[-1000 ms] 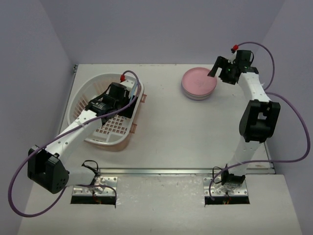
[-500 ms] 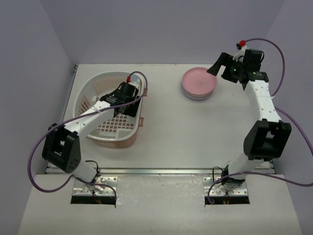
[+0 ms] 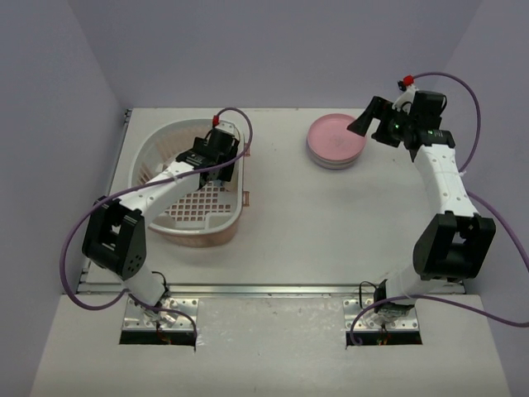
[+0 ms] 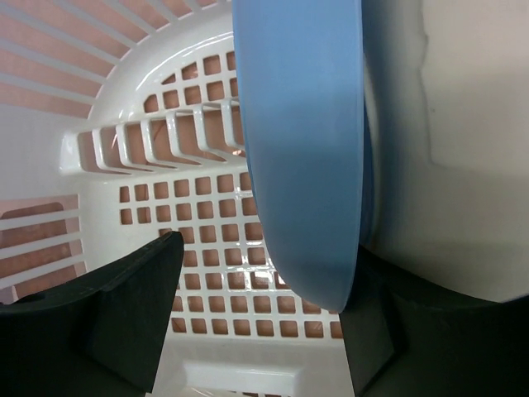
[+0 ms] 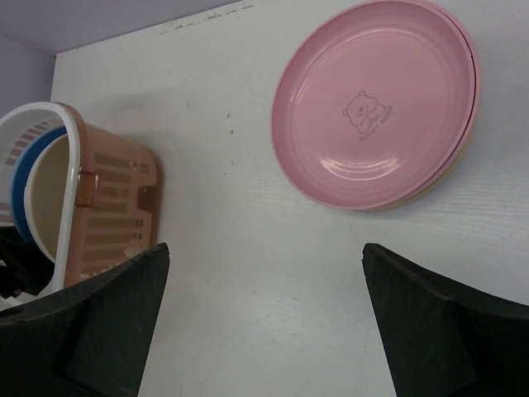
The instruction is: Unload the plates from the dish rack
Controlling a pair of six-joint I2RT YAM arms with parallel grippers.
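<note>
The dish rack (image 3: 165,217) sits at the left of the table, and my left gripper (image 3: 216,161) reaches down into its far right end. In the left wrist view a blue plate (image 4: 306,149) stands on edge between my open fingers, close against the right finger (image 4: 372,331), with a wide gap to the left finger (image 4: 124,314). A cream plate (image 4: 463,165) stands just behind it. On the table lies a stack topped by a pink plate (image 3: 336,141) (image 5: 376,103). My right gripper (image 3: 365,124) (image 5: 264,273) hovers open and empty beside that stack.
The rack's grid floor (image 4: 215,248) and upright ribs (image 4: 157,141) lie under the left gripper. The right wrist view shows the rack's pink side wall (image 5: 107,207) with the blue plate (image 5: 25,178) inside. A yellowish rim (image 5: 446,186) shows beneath the pink plate.
The left arm has moved lower at the far right end of the rack, and the rack has shifted slightly right. The right gripper has drawn up, still beside the pink stack.
</note>
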